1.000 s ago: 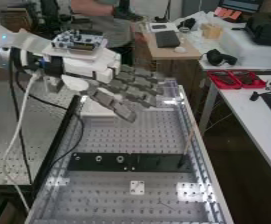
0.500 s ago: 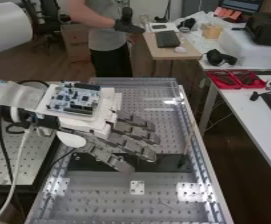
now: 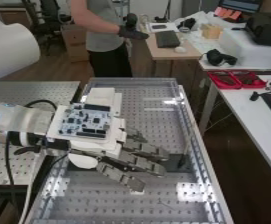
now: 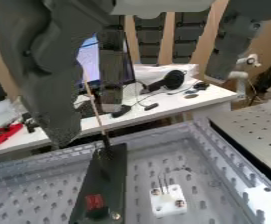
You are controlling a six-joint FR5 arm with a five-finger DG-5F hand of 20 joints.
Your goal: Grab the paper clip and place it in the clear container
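Note:
In the high view the hand (image 3: 140,156) hangs over the middle of the perforated bench, palm side down, fingers extended and slightly spread. Thick dark fingers of the hand (image 4: 44,75) show in the wrist view, with nothing between them. Thin dark wires stand at a small white plate (image 4: 168,201); whether one is the paper clip I cannot tell. A thin dark line (image 3: 165,204) lies on the bench's near part, too faint to identify. Clear walls (image 3: 134,81) rise at the bench's far end; a separate clear container cannot be made out.
A dark strip (image 4: 106,175) lies on the bench, with a red piece (image 4: 94,201) on it and a thin wooden stick (image 4: 94,107) upright at its end. A white block (image 3: 103,95) sits behind the hand. Red trays (image 3: 235,79) are on the side table.
The hand has come from the bench's far part toward its near end, now over the dark strip and close to the white plate. Its fingers have stayed extended.

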